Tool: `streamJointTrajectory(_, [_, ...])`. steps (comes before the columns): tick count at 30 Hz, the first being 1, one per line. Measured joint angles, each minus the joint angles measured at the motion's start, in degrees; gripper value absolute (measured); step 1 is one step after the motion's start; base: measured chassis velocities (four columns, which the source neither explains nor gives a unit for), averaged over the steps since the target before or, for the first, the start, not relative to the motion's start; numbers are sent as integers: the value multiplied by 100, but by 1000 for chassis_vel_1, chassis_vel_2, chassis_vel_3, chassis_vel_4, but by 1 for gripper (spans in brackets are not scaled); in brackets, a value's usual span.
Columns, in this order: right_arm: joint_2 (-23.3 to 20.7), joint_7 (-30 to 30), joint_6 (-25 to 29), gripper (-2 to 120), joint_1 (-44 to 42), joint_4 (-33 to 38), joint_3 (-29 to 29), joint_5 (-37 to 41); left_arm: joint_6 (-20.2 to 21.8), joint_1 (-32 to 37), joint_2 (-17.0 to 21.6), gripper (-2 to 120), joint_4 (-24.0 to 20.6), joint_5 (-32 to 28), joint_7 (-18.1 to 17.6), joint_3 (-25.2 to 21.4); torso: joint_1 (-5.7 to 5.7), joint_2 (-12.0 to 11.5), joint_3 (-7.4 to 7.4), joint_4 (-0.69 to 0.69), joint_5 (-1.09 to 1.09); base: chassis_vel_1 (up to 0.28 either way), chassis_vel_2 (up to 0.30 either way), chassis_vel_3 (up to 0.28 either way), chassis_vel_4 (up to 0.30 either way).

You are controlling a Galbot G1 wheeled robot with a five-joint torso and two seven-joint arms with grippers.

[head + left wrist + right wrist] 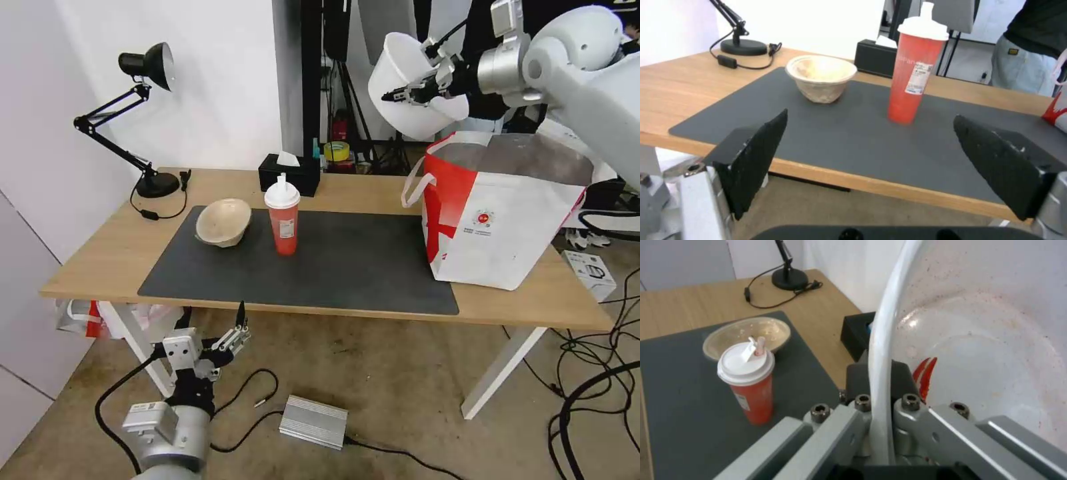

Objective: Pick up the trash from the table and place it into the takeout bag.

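My right gripper point(427, 90) is raised above and just behind the takeout bag point(497, 213), its fingers clamped on the rim of the white plastic bowl point(407, 87); the bowl is tipped on its side, mouth toward the bag's open top. In the right wrist view, the bowl wall point(987, 340) passes between the fingers, with red scraps point(925, 375) clinging inside. The bag stands upright on the right end of the table point(87, 257), partly on the dark grey mat point(347, 267), foil lining exposed. The red drink cup point(283, 217) stands upright near the mat's middle, and the beige paper bowl point(224, 222) stands upright just to its left, apart from it. My left gripper point(212, 339) is held level in front of the table's front edge, above table height, fingers point(753, 156) spread wide and holding nothing. A black tissue box point(289, 173) sits behind the cup; a desk lamp point(137, 120) stands at the far left corner.
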Motion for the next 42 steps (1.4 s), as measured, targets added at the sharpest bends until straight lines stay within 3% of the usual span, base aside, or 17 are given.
streamJointTrajectory(42, [-1163,45,-7,0,-466,652,202,145,11,52,83,100,-23,-26,-10,-8,0,0,0,0,0,0,0,0,0])
